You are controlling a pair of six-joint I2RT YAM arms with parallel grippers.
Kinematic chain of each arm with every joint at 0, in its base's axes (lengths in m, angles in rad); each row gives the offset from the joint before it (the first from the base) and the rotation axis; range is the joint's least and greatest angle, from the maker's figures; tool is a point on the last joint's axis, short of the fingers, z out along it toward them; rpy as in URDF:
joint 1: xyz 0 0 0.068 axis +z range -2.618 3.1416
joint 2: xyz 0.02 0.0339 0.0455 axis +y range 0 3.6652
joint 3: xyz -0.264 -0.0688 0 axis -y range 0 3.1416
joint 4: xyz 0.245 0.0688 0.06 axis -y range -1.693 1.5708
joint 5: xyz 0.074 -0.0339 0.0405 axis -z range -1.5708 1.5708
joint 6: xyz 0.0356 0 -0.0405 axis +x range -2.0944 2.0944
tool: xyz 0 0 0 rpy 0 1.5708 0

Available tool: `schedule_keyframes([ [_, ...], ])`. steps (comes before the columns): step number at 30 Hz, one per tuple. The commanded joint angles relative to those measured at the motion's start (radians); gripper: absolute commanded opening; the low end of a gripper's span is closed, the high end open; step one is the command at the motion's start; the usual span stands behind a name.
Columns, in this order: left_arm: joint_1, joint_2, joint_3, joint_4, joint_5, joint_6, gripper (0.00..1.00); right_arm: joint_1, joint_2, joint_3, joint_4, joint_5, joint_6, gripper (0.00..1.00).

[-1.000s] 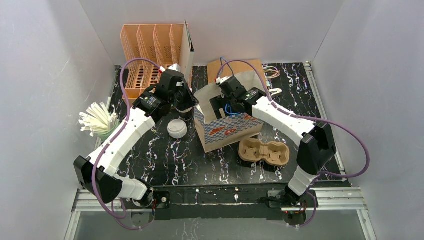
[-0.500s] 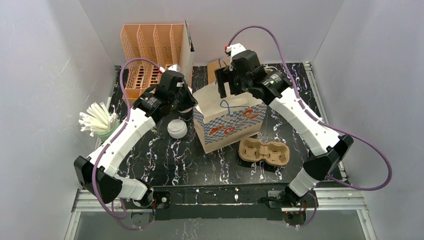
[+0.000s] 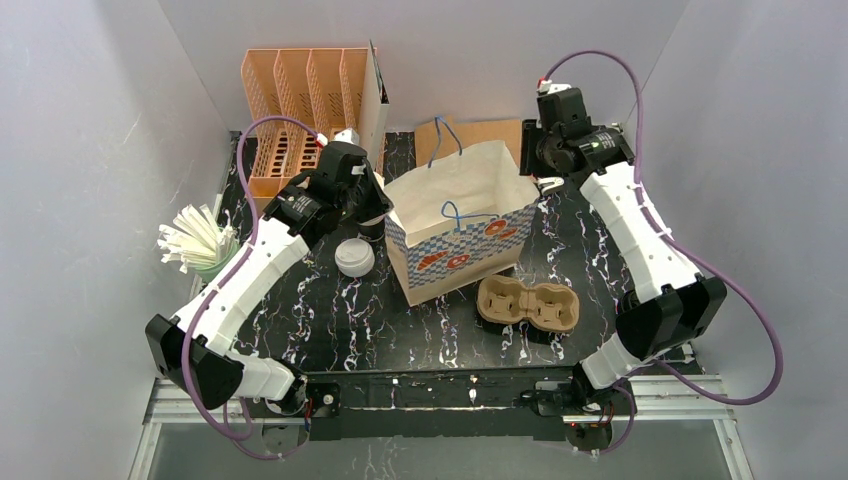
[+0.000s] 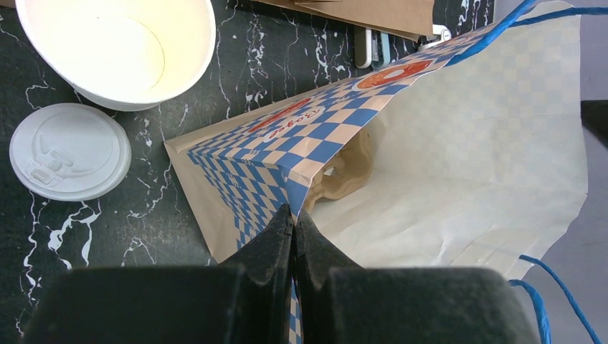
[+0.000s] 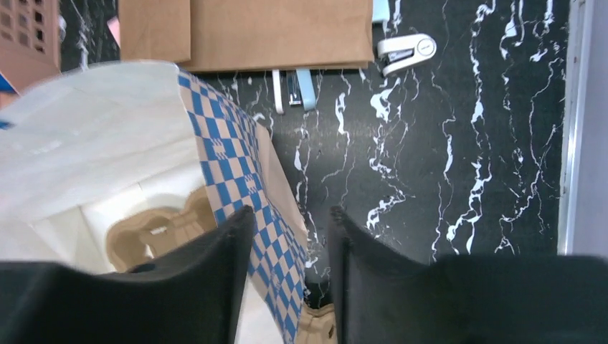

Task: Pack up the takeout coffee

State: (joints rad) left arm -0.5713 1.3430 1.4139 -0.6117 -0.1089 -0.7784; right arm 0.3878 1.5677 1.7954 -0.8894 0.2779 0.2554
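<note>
Paper bag (image 3: 455, 235) has a pulp tray (image 5: 147, 229) inside. Right pincer (image 5: 292, 215) backed out, loose astride the rim; left pincer (image 4: 294, 211) clamps the opposite edge.

The paper bag (image 3: 455, 235) stands in the middle of the table (image 3: 330, 320), with one pulp tray (image 4: 344, 172) inside it and a second pulp tray (image 3: 527, 305) just before its right end. An open cup (image 4: 118, 50) and a loose lid (image 4: 69, 150) lie side by side off the bag's left side, with the straw cup (image 3: 200, 245) farther left. Behind the bag are a slotted rack (image 3: 305, 120) at left and flat paper bags (image 3: 480, 135), with a stapler (image 5: 406, 50) to their right.
</note>
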Motion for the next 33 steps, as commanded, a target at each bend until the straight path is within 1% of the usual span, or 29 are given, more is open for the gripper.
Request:
schedule_keyframes([
  [1, 0.005, -0.051, -0.008, -0.028, -0.025, 0.019, 0.00, 0.008, -0.028, -0.056, 0.052, -0.024, 0.008, 0.42],
  [4, 0.005, -0.053, -0.006, -0.033, -0.026, 0.020, 0.00, 0.008, -0.009, -0.040, 0.072, -0.052, -0.009, 0.33],
  [5, 0.005, -0.054, -0.007, -0.034, -0.027, 0.020, 0.00, 0.009, 0.000, -0.026, 0.074, -0.063, -0.013, 0.31],
  [6, 0.005, -0.054, -0.007, -0.035, -0.029, 0.020, 0.01, 0.009, 0.010, -0.009, 0.072, -0.075, -0.016, 0.32],
  [7, 0.005, -0.053, -0.007, -0.037, -0.032, 0.022, 0.01, 0.008, 0.021, 0.009, 0.069, -0.082, -0.017, 0.36],
  [9, 0.005, -0.050, -0.006, -0.039, -0.035, 0.025, 0.01, 0.008, 0.037, 0.040, 0.058, -0.083, -0.018, 0.49],
  [10, 0.005, -0.047, -0.005, -0.041, -0.035, 0.025, 0.01, 0.009, 0.039, 0.050, 0.056, -0.077, -0.020, 0.51],
  [13, 0.005, -0.041, -0.002, -0.040, -0.032, 0.026, 0.01, 0.008, 0.029, 0.072, 0.058, -0.060, -0.033, 0.51],
  [16, 0.005, -0.041, -0.001, -0.040, -0.032, 0.028, 0.01, 0.009, 0.001, 0.070, 0.068, -0.128, -0.063, 0.50],
  [19, 0.005, -0.042, -0.006, -0.036, -0.032, 0.027, 0.01, 0.009, -0.020, 0.047, 0.063, -0.209, -0.082, 0.51],
  [24, 0.005, -0.042, -0.008, -0.032, -0.028, 0.026, 0.01, 0.009, -0.023, 0.006, 0.063, -0.240, -0.093, 0.52],
  [28, 0.005, -0.041, -0.006, -0.030, -0.022, 0.026, 0.01, 0.010, -0.008, -0.002, 0.060, -0.223, -0.094, 0.45],
  [31, 0.005, -0.041, -0.007, -0.028, -0.019, 0.025, 0.01, 0.009, 0.018, 0.010, 0.051, -0.194, -0.089, 0.43],
  [33, 0.005, -0.041, -0.011, -0.028, -0.017, 0.022, 0.01, 0.009, 0.027, 0.011, 0.058, -0.175, -0.073, 0.38],
])
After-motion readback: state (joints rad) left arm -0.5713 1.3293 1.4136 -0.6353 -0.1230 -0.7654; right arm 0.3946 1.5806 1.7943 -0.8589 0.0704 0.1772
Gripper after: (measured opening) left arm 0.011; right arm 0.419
